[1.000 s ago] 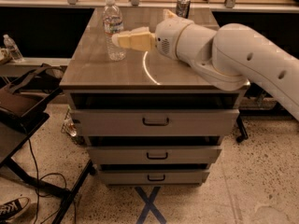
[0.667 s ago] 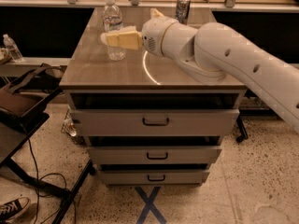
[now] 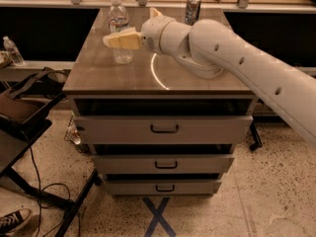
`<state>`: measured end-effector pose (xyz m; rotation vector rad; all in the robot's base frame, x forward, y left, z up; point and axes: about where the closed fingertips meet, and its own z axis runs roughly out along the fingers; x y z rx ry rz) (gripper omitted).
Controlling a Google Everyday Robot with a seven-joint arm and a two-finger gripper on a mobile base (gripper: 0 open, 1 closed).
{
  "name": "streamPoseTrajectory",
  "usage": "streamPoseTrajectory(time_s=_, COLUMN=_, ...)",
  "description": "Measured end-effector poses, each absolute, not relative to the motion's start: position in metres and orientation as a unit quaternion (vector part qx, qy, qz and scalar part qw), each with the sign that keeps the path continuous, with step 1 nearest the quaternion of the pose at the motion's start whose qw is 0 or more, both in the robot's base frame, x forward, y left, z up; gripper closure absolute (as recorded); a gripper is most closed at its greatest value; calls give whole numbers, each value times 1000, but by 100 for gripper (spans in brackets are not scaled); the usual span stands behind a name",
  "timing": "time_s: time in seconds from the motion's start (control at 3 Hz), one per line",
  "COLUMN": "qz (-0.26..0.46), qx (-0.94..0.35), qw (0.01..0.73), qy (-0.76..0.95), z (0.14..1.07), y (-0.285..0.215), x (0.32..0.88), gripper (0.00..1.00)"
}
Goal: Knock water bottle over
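Note:
The water bottle (image 3: 118,21) stands upright near the back left of the cabinet top (image 3: 98,73). It is clear and ribbed, with a white cap and a pale label band. My gripper (image 3: 109,40) reaches in from the right on a white arm (image 3: 222,53). Its pale yellow fingers (image 3: 126,38) are open and lie across the front of the bottle's lower half, pointing left. Whether they touch the bottle I cannot tell.
A slim shiny metal can (image 3: 192,10) stands at the back of the top, right of the bottle. A curved streak of reflected light shows under the arm. A smaller clear bottle (image 3: 12,50) stands far left. A dark bag (image 3: 24,107) and cables lie left of the drawers.
My gripper has moved left across the cabinet top, from beside the bottle to in front of its lower half. The bottle still stands upright.

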<state>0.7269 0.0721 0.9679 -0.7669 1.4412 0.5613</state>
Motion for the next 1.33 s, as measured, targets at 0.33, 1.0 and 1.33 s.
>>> streamPoseTrajectory(time_s=0.33, qz=258, qx=-340, qw=644, qy=636, z=955, y=80, x=754, gripper=0)
streamPoseTrajectory(time_s=1.0, qz=298, qx=-348, qw=621, qy=636, z=951, y=106, x=781, gripper=3)
streamPoseTrajectory(time_s=1.33, qz=308, qx=-348, qw=615, qy=637, z=949, y=111, x=785, gripper=25)
